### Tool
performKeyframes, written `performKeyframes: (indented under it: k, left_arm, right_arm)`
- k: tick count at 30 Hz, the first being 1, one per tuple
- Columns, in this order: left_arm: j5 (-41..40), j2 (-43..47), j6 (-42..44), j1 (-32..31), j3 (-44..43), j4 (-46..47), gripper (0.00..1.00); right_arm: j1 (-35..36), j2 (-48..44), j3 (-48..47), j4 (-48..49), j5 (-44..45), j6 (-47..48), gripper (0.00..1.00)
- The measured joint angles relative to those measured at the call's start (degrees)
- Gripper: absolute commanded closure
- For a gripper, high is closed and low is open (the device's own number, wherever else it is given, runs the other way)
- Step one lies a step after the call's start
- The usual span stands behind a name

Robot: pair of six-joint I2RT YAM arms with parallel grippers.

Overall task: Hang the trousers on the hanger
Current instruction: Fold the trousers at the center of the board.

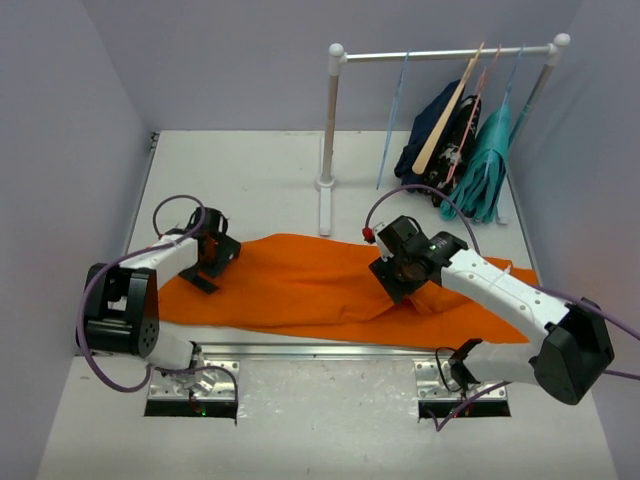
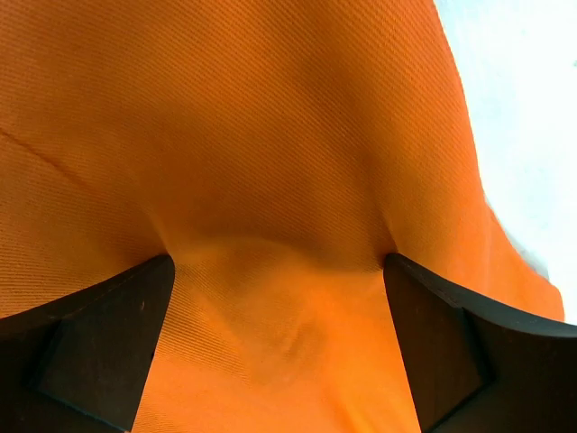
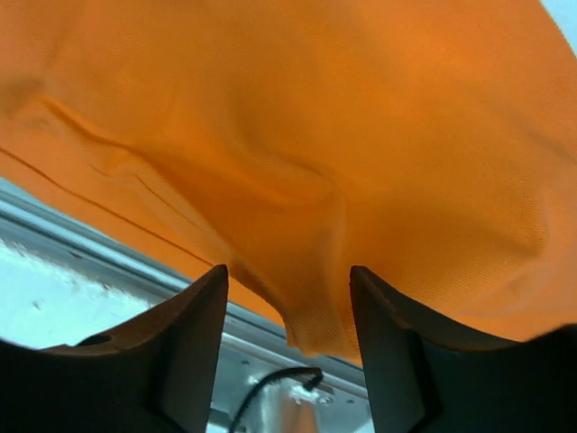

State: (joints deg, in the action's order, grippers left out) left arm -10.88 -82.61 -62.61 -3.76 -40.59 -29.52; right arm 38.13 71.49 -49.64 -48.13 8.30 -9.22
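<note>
The orange trousers [image 1: 300,285] lie spread across the table in front of both arms. My left gripper [image 1: 213,256] is at their left end; in the left wrist view [image 2: 279,343] its jaws are wide open, pressed onto the cloth [image 2: 270,135], which bunches between the fingers [image 2: 99,343]. My right gripper [image 1: 402,277] is over the middle-right of the trousers; in the right wrist view [image 3: 288,343] it is open, with a fold of cloth [image 3: 306,298] hanging between the fingers [image 3: 180,352], not clamped. The pale blue wire hanger [image 1: 394,120] hangs empty on the rack.
A white clothes rack [image 1: 330,130] stands at the back. On it hang a tan wooden hanger [image 1: 448,110] with a dark navy garment [image 1: 435,135], a pink wire hanger [image 1: 478,95] and a teal garment [image 1: 485,165]. A metal rail [image 1: 320,352] runs along the near edge.
</note>
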Motion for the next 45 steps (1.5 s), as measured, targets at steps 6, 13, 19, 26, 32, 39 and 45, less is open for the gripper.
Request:
performKeyframes:
  k: [6, 13, 19, 26, 32, 39, 45]
  left_arm:
    - [0.29, -10.99, -4.5, 3.09, -9.39, -9.03, 0.0]
    - [7.11, -17.52, -7.01, 14.09, -14.7, -12.9, 0.0]
    - [3.19, -17.83, -8.74, 15.36, -18.62, -14.36, 0.0]
    - [-5.54, -16.89, -10.82, 21.41, -17.81, -12.37, 0.0]
    - [-7.99, -15.81, -8.48, 20.93, -16.51, -10.38, 0.0]
    - [-10.08, -10.26, -3.14, 11.13, -14.46, -8.72, 0.0]
    - [-10.35, -0.6, 0.72, 0.5, -12.79, -6.79, 0.0]
  right_arm:
    - [-3.08, -3.53, 1.46, 9.22, -1.78, -7.71, 0.01]
    - [-25.27, -15.49, 6.66, 15.46, -4.98, -17.98, 0.01]
    - [-41.99, -20.7, 12.43, 17.63, -4.97, -24.33, 0.02]
    - [-46.29, -5.2, 18.04, 23.95, -12.69, -26.59, 0.12]
    - [-46.16, 1.34, 17.54, 28.87, -17.73, -25.34, 0.2]
    - [-42.77, 11.68, 13.98, 34.28, -18.45, -23.65, 0.56]
    - [-38.33, 14.14, 13.29, 35.28, -14.66, -23.53, 1.0]
